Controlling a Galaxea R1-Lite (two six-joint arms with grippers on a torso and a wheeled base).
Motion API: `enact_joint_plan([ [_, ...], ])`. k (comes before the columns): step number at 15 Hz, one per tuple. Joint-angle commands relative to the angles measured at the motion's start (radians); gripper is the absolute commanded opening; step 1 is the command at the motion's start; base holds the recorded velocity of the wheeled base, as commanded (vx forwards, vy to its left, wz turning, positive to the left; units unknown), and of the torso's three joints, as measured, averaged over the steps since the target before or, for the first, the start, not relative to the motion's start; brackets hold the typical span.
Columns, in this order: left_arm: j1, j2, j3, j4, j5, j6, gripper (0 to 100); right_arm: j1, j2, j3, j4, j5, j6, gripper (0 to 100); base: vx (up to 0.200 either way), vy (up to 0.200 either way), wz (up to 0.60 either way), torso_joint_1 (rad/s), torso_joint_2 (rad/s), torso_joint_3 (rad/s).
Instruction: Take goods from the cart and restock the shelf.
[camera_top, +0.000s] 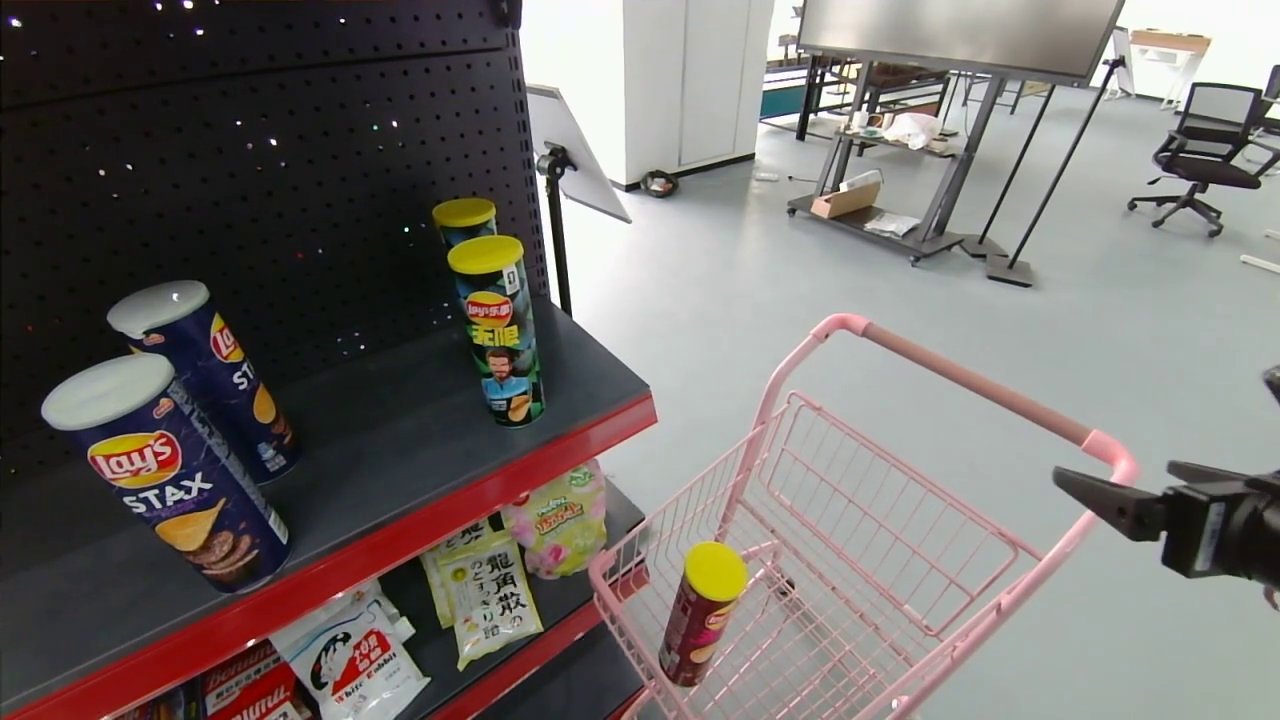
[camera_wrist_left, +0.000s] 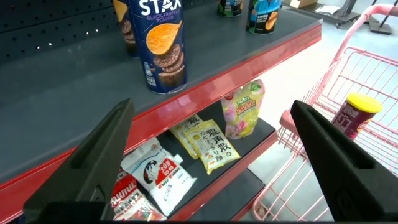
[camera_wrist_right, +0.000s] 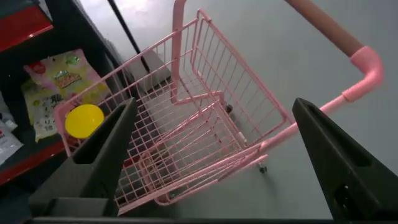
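The left gripper (camera_wrist_left: 211, 106) hangs wide open and empty before the dark metal shelf (camera_top: 420, 440), where two glossy blue tubes (camera_top: 165, 470) with white lids and two yellow-lidded tubes (camera_top: 497, 330) stand upright. In the pink wire cart (camera_top: 960, 378), a maroon cylindrical can (camera_top: 700, 620) stands lid up, its long axis near vertical, by the wall nearest the shelf. The right gripper (camera_wrist_right: 214, 102), beside the cart's handle, gapes empty too.

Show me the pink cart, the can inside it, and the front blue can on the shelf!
pink cart (camera_top: 960, 375): head view, on its handle bar.
can in the cart (camera_top: 697, 625): head view, on its dark red side.
front blue can (camera_top: 180, 490): head view, on its label.
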Motion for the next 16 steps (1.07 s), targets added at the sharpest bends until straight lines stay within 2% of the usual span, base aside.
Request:
enact_joint_plan([
  [1,0.001,0.001,0.000,0.000,0.000,0.000,100,0.069,0.162,-0.041,-0.009,0.006,-0.010,100,0.000,0.000,0.00,0.000,0.00,0.000],
  [4,0.001,0.000,0.000,0.000,0.000,0.005,100,0.153,0.291,-0.087,-0.018,-0.005,-0.009,100,0.000,0.000,0.00,0.000,0.00,0.000],
  [10,0.001,0.001,0.000,0.000,0.000,0.005,100,0.228,0.378,-0.119,-0.020,-0.007,-0.003,100,0.000,0.000,0.00,-0.013,0.02,0.017],
  [16,0.001,0.001,0.000,0.000,0.000,0.005,100,0.299,0.438,-0.119,-0.044,-0.007,-0.001,100,0.000,0.000,0.00,-0.138,0.34,0.189],
])
